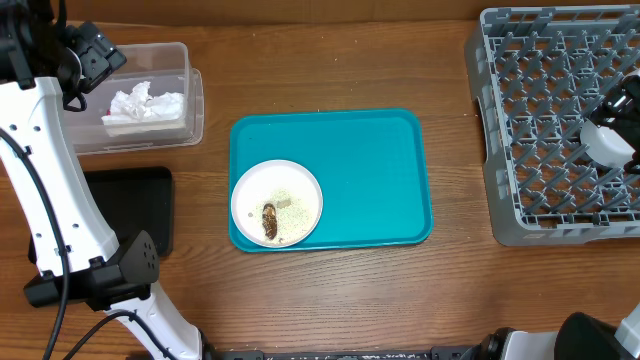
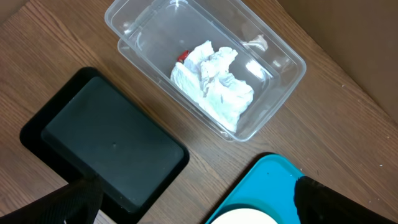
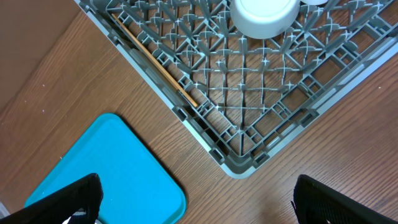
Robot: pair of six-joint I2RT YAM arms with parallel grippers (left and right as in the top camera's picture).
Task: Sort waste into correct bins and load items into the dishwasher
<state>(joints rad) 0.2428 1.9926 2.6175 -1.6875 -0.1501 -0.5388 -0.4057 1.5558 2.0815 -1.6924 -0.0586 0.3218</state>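
On wooden table (image 1: 330, 300), grey dish rack (image 1: 530, 120)

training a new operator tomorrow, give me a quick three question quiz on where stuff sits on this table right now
1. True or false: the crumpled tissues lie in the clear tub.
2. Short answer: which two items are in the dish rack?
3. Pick one: the brown food scrap is
A. in the clear tub
B. on the white plate
C. in the dish rack

Key
1. True
2. The white cup and the chopsticks
3. B
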